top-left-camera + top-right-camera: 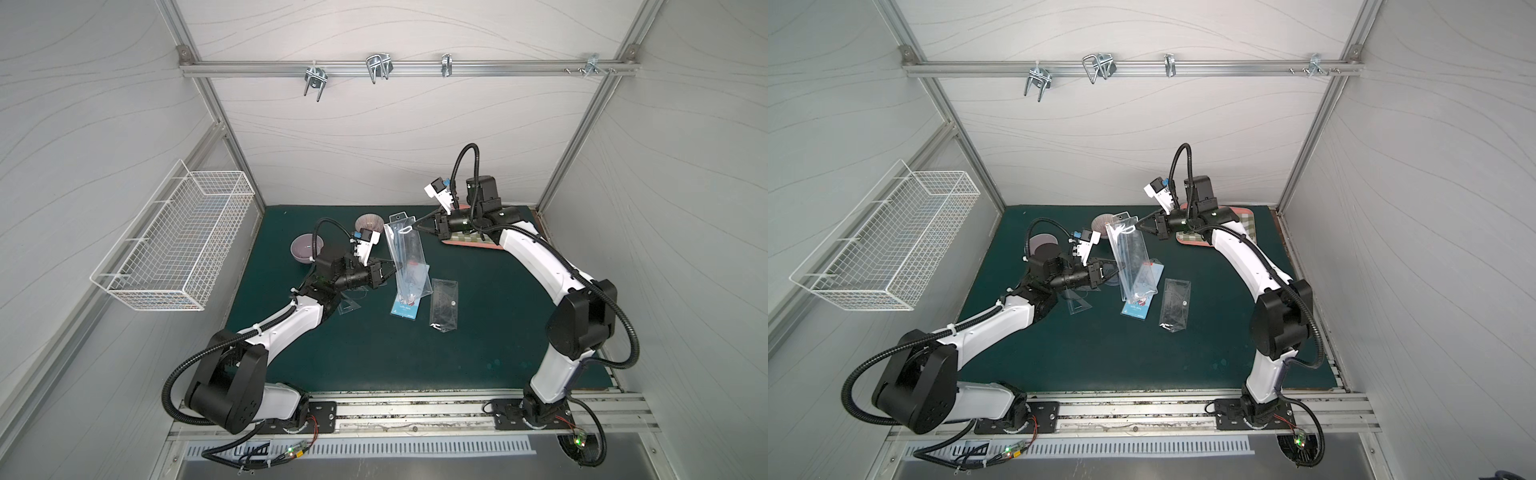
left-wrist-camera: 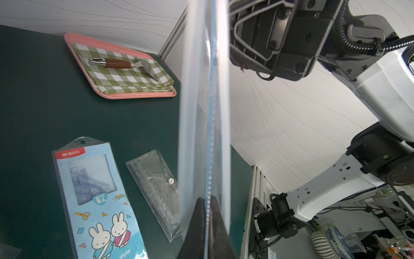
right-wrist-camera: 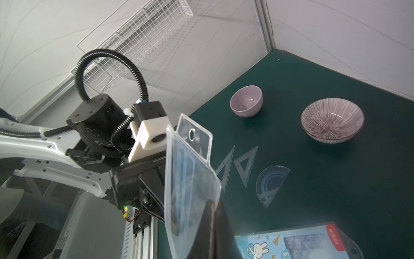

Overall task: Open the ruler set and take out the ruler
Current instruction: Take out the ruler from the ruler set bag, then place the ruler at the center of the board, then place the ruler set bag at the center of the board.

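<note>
Item one, closest to both wrist lenses: ruler set pouch (image 3: 190,170), clear plastic with a hang-hole tab, lifted off the green mat (image 1: 498,332) and held tilted between the two arms. The left gripper (image 1: 390,270) is clamped tight on one long edge, low down. The right gripper (image 1: 415,226) is pinched closed on the opposite edge, up near the tab end. The ruler (image 2: 209,134) shows edge-on inside the pouch as a line of blue graduations (I can't read the markings).

Item two, on the mat partly beneath the pouch: bunny-printed pack (image 1: 404,309), with a clear protractor sleeve (image 1: 444,305) just beside it.

Item three, loose by the left arm: two set squares (image 3: 246,164) and a blue protractor (image 3: 271,183).

Item four, farther back: lilac bowl (image 3: 246,101), striped bowl (image 3: 331,120).

Item five, under the right arm: pink tray (image 2: 139,96) carrying a checked cloth (image 2: 116,83).
</note>
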### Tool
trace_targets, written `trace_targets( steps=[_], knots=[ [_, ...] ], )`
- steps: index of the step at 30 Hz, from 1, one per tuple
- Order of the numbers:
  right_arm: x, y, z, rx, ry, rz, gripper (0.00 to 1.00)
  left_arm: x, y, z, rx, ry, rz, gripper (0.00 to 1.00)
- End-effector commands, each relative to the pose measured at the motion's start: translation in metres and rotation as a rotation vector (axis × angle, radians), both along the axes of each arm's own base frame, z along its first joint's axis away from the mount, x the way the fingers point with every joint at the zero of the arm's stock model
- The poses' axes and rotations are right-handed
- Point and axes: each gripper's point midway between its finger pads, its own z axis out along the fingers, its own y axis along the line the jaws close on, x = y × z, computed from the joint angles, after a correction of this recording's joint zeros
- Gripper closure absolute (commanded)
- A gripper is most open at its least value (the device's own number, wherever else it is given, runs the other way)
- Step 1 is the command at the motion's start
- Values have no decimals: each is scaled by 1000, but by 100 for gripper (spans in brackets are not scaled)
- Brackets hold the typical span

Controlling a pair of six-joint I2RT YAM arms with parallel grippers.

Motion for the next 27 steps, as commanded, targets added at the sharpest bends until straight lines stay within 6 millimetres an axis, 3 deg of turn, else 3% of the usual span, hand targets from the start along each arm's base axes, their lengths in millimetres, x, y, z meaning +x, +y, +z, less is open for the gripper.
trace_targets(
  steps=[1,8,14,17,21,27],
  knots=[
    [7,-13,24,18,-88,-59,100,-2,5,4,19,-35,14,100],
    [16,-24,29,29,-102,-111,100,-3,9,-20,85,61,30,100],
    [23,-39,33,11,-116,-168,100,-10,24,-42,133,123,103,100],
    [27,-52,31,-13,-111,-211,100,-5,48,-61,144,215,206,100],
    [31,-75,24,-67,-100,-298,100,4,100,-86,97,359,419,100],
    [35,-117,-7,-241,-27,-479,100,2,149,-107,53,473,599,100]
  ],
)
